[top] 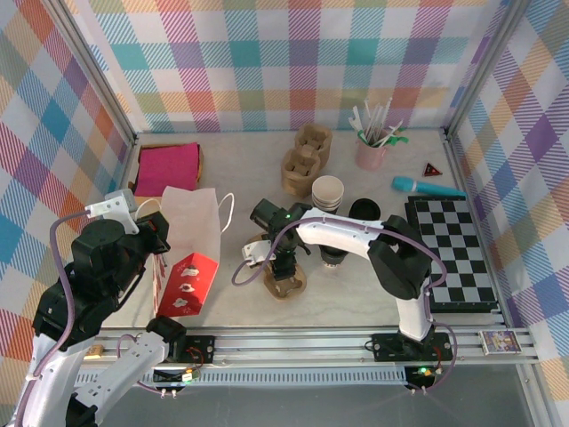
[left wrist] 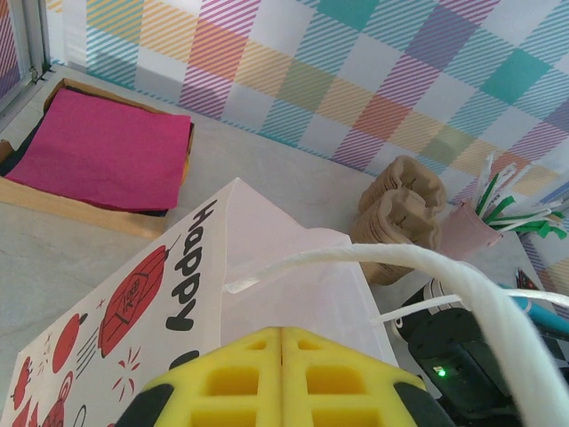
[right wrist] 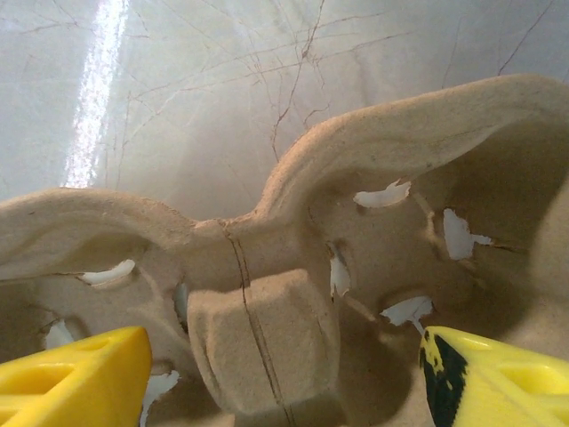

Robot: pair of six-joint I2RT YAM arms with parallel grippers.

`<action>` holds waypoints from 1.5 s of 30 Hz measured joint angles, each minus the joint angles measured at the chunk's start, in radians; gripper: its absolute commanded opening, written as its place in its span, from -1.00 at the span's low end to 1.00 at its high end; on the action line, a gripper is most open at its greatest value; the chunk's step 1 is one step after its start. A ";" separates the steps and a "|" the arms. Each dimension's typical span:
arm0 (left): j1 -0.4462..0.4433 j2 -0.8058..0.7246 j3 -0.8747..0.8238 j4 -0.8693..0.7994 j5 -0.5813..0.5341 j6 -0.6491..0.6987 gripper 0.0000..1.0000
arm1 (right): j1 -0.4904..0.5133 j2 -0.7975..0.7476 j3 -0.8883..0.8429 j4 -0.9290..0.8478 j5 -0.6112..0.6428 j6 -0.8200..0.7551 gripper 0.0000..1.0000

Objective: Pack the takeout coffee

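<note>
My left end effector [left wrist: 282, 369] is clenched, its yellow fingers [left wrist: 222, 382] pressed flat together at the bottom of the left wrist view, right at the rim of the paper bag [left wrist: 169, 294]. I cannot tell whether any paper is pinched between them. The bag's white cord handle [left wrist: 400, 258] arcs across the right of that frame. In the top view the left end effector [top: 153, 233] sits at the left edge of the upright paper bag [top: 191, 227], left of centre.

My right end effector [right wrist: 284, 378] is released. One yellow finger [right wrist: 71, 374] shows at the lower left of the right wrist view and the other at the lower right, with the raised middle post of a pulp cup carrier [right wrist: 293, 267] between them and neither finger touching it. In the top view the right end effector [top: 277, 265] hangs low over that cup carrier [top: 286, 285], centre of the frame.

The takeout coffee [top: 333, 259] stands on the tabletop [top: 240, 169] just right of the carrier, partly hidden under my right forearm and outside the bag.

Further up the frame are a stack of paper cups [top: 327, 191] and loose black lids [top: 364, 211]. Toward the top edge are spare carriers [top: 307, 158] and a pink cup of stirrers [top: 372, 149]. A tray of pink napkins [top: 167, 169] is at the upper left, and a checkerboard [top: 453, 253] at the right.
</note>
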 measured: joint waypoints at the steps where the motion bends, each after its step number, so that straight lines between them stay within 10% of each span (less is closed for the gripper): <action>1: 0.000 0.000 0.000 0.000 0.000 0.000 -1.00 | 0.000 0.003 0.000 0.002 0.003 -0.001 0.52; 31: 0.000 -0.002 0.000 -0.003 0.000 0.000 -1.00 | 0.028 0.022 0.000 0.019 0.043 -0.006 -0.24; 45: 0.000 -0.002 0.000 -0.002 -0.001 0.000 -1.00 | 0.047 -0.061 -0.001 0.033 0.063 0.028 -0.24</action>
